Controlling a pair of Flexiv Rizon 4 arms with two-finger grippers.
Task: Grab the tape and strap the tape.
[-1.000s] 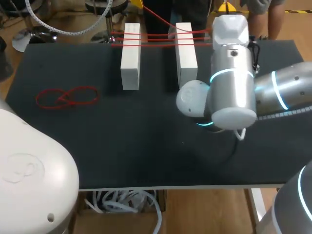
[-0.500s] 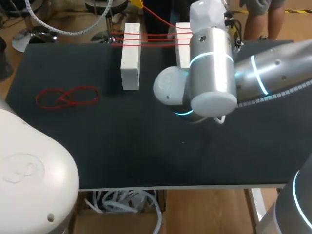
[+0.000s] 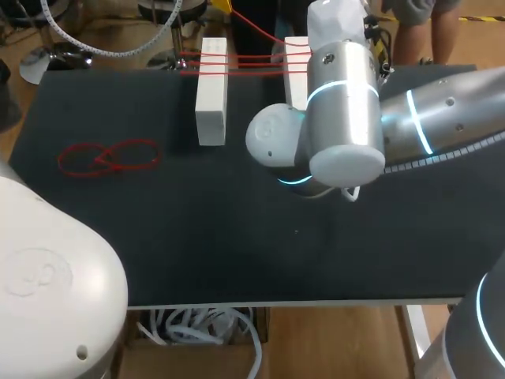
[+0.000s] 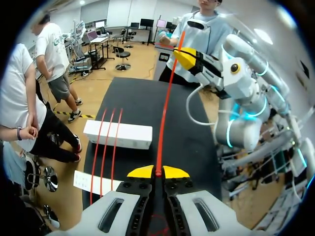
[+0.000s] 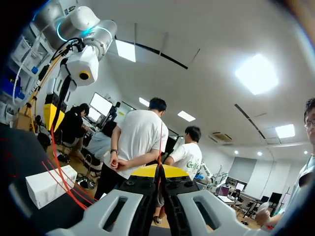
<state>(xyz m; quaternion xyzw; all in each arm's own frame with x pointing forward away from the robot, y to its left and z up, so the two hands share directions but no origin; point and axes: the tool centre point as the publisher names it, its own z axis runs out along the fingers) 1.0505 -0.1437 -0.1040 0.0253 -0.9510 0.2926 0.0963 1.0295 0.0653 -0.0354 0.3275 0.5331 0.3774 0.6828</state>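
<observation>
Pinching the red tape (image 4: pixel 166 113), left gripper (image 4: pixel 157 172) and right gripper (image 5: pixel 158 170) each press both fingers onto it, the strand running taut ahead of them. The right arm (image 3: pixel 347 110) has swung toward the white blocks (image 3: pixel 211 95), likely laying another wrap across them.

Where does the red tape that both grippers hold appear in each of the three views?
Head view: red tape slants in beyond the white blocks.
Left wrist view: it runs ahead from between the left gripper's tips toward the right gripper.
Right wrist view: a thin line rising from the right gripper.
Shared landmark: the white blocks.
</observation>
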